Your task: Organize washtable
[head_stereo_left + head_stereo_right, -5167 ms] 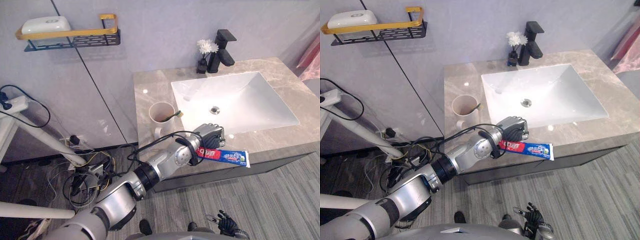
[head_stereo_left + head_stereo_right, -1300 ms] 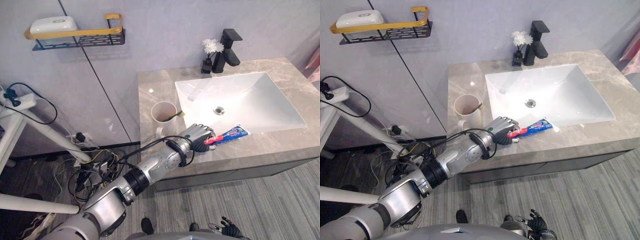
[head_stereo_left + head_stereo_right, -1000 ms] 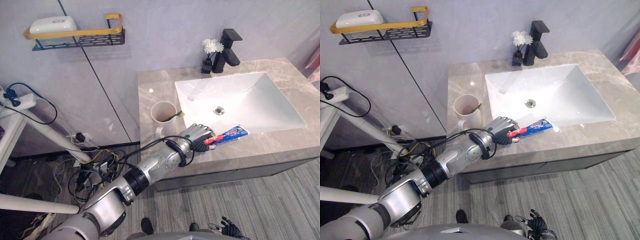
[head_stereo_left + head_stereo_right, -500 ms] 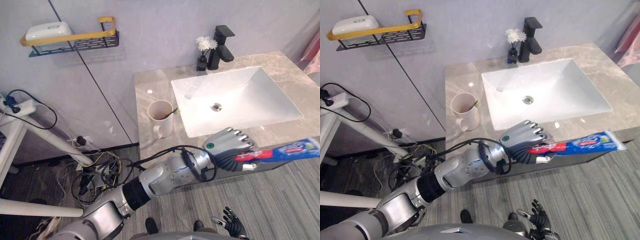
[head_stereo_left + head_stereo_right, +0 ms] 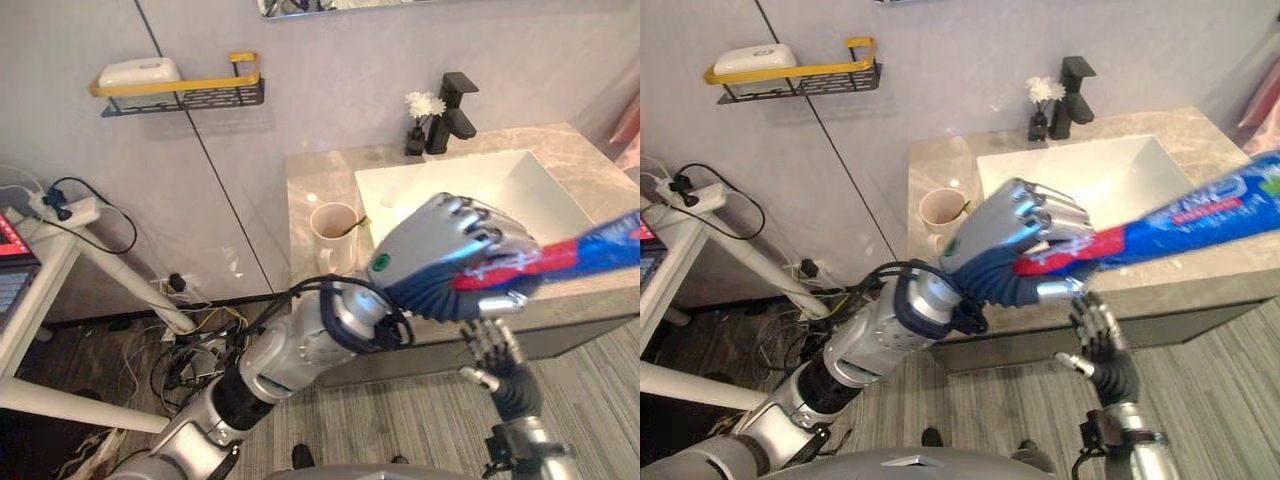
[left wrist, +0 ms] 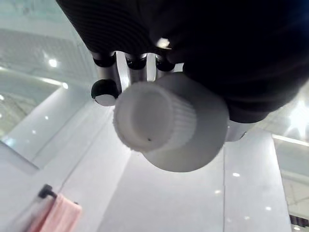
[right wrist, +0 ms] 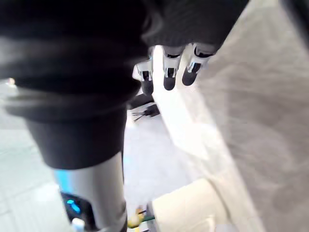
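Grip first: my left hand [image 5: 450,250] is curled tight round the tube [image 5: 1200,215] and holds it in the air, close under the head camera, long end pointing to three o'clock. In the wrist view the white cap [image 6: 154,121] pokes out of the fist. At six o'clock of that fist my right hand [image 5: 1095,330] hangs with its fingers straight and spread, holding nothing.

I take the step to be passing the tube to my right hand. To do it well, I'd keep the fist closed and bring the open right hand up to the tube. Then I'd close the right hand's fingers round the tube. The tube could fall if let go too soon, so I'd loosen the left fingers only once the right hand holds the tube.

The cup stands at nine o'clock of the sink [image 5: 400,185] and holds the brush, leaning on its three o'clock rim. What shows of the sink holds nothing. At its twelve o'clock a small vase of flowers [image 5: 420,105] stands just beside the tap [image 5: 455,105]. Farthest, at ten o'clock on the wall, the shelf [image 5: 215,92] holds a white soap [image 5: 140,72].
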Motion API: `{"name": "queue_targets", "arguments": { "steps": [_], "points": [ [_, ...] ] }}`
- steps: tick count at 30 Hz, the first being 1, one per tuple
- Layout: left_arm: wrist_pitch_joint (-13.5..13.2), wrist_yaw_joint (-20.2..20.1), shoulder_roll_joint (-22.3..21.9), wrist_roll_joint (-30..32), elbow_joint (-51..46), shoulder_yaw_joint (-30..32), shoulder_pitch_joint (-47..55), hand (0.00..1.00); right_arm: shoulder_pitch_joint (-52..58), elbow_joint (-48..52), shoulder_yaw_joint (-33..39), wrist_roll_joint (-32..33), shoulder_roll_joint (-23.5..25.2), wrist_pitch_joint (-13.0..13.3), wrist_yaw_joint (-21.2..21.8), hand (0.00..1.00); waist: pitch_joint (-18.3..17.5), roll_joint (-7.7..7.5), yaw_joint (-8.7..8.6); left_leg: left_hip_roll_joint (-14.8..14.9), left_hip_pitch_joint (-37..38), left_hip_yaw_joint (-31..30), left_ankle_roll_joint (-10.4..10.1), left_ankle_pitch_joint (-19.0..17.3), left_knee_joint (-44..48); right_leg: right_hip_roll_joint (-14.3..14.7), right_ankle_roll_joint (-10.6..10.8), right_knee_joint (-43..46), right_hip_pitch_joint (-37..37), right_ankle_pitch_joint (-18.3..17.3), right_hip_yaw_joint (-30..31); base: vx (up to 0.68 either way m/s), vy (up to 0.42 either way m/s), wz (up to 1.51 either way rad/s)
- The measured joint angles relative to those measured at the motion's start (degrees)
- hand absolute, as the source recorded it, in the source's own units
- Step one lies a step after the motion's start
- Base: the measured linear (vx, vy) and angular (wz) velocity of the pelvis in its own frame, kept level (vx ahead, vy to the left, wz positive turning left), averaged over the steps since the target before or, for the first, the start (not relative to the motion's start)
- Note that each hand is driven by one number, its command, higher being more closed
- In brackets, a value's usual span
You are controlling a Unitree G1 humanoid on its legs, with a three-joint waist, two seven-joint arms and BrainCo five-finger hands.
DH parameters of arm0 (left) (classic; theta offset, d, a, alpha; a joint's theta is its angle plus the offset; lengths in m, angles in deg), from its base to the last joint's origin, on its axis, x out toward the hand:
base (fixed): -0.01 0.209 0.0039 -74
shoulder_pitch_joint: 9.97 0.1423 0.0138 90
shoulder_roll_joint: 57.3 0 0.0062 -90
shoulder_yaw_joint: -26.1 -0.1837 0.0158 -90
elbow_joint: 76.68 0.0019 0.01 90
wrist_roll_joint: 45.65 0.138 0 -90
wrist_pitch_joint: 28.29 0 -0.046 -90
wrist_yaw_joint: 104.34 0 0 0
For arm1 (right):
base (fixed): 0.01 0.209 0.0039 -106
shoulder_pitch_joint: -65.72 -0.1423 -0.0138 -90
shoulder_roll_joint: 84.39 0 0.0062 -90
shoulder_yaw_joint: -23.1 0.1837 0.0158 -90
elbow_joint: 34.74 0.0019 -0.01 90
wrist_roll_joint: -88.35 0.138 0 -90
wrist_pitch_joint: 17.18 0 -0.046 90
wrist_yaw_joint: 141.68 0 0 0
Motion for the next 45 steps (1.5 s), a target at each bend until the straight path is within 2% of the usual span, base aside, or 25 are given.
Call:
{"name": "queue_targets", "arguments": {
  "steps": [3, 7, 11, 14, 19, 26, 27, 32, 38, 45],
  "points": [
    [0.04, 0.16, 2.31, -0.02, -0.88, 4.35, 2.29, 1.00, -3.57, 2.23, 0.31, -0.22, -0.64, 0.61, -1.39, 0.00, -0.42, -0.71, 0.11, -0.01, -0.08, -0.33, -0.02, 0.06, 0.00, 0.02, 0.00, -0.05, 0.12, 0.00, -0.31, 0.00, -0.001, 0.07],
    [0.85, 0.74, 4.48, 0.15, -0.91, 10.03, 5.92, 1.00, -7.42, 5.84, -2.91, 0.31, -1.25, 0.76, -1.20, 0.00, -0.79, -1.34, 0.35, -0.16, 0.24, -1.17, 0.05, 0.11, 0.00, -0.03, 0.02, -0.19, 0.91, -0.03, -0.96, 0.00, 0.004, 0.10],
    [2.16, 1.03, 4.96, 0.44, -0.79, 11.67, 7.62, 1.00, -10.28, 5.83, -4.67, 3.04, -2.93, 0.63, -1.08, 0.00, -0.84, -1.38, 1.55, -0.34, 0.18, -2.04, 0.39, 0.39, -0.02, -0.14, 0.01, -0.18, 1.32, -0.02, -1.80, -0.02, 0.012, 0.11],
    [2.37, 1.13, 5.14, 1.31, -0.27, 12.51, 7.93, 1.00, -12.30, 5.83, -6.32, 7.15, -4.47, 0.50, -1.06, 0.00, -0.85, -1.42, 1.61, -0.44, 0.24, -2.99, 0.48, 0.75, -0.04, -0.15, -0.01, -0.21, 1.92, -0.04, -2.69, -0.02, 0.009, 0.17],
    [2.21, 0.96, 5.14, 1.42, 1.08, 12.42, 9.78, 1.00, -16.13, 5.15, -8.92, 7.91, -6.35, -0.56, -1.04, 0.00, -1.44, -1.56, 1.60, -0.43, 0.27, -3.06, 0.54, 0.86, -0.52, -0.14, -0.01, -0.20, 1.90, -0.02, -2.75, -0.02, 0.008, 0.00],
    [2.21, 0.81, 5.05, 1.40, 2.05, 12.14, 10.13, 1.00, -21.42, 2.30, -13.73, 16.87, -7.14, -0.64, -1.24, 0.00, -1.86, -2.00, 1.68, -0.53, 0.27, -3.66, 0.56, 1.31, -0.23, -0.13, -0.02, -0.19, 1.97, 0.01, -2.92, 0.00, -0.001, 0.01],
    [2.20, 0.81, 4.84, 1.39, 2.05, 11.52, 10.13, 1.00, -22.78, 0.62, -14.92, 20.47, -7.15, -0.63, -2.02, 0.00, -1.87, -1.97, 1.72, -0.59, 0.18, -4.05, 0.57, 1.38, -0.24, -0.13, -0.03, -0.23, 1.98, 0.00, -3.21, -0.01, -0.001, 0.09],
    [2.19, 0.98, 4.64, 1.36, 2.27, 9.33, 10.13, 1.00, -25.37, -0.66, -16.13, 27.44, -7.12, -0.50, -3.14, 0.00, -1.91, -1.94, 2.26, -0.63, 0.10, -4.41, 0.57, 1.43, -0.53, -0.13, -0.03, -0.41, 2.11, 0.00, -3.64, -0.01, 0.000, 0.05],
    [2.29, 1.05, 4.29, 1.34, 4.54, 6.74, 10.12, 1.00, -28.90, -2.14, -18.43, 30.66, -6.89, 0.05, -5.26, 0.00, -1.95, -1.90, 2.48, -0.80, -0.01, -5.22, 0.61, 1.65, -0.54, -0.12, -0.05, -0.76, 2.54, 0.01, -4.11, 0.00, 0.000, 0.06],
    [2.27, 1.42, 4.23, 1.25, 4.60, 4.39, 10.11, 1.00, -31.75, -2.23, -19.70, 32.86, -5.10, 2.38, -7.36, 0.00, -2.29, -1.96, 3.04, -0.87, -0.29, -5.78, 0.59, 1.72, -0.52, -0.08, -0.07, -1.27, 2.83, 0.03, -5.00, 0.01, -0.006, 0.05]
  ]
}}
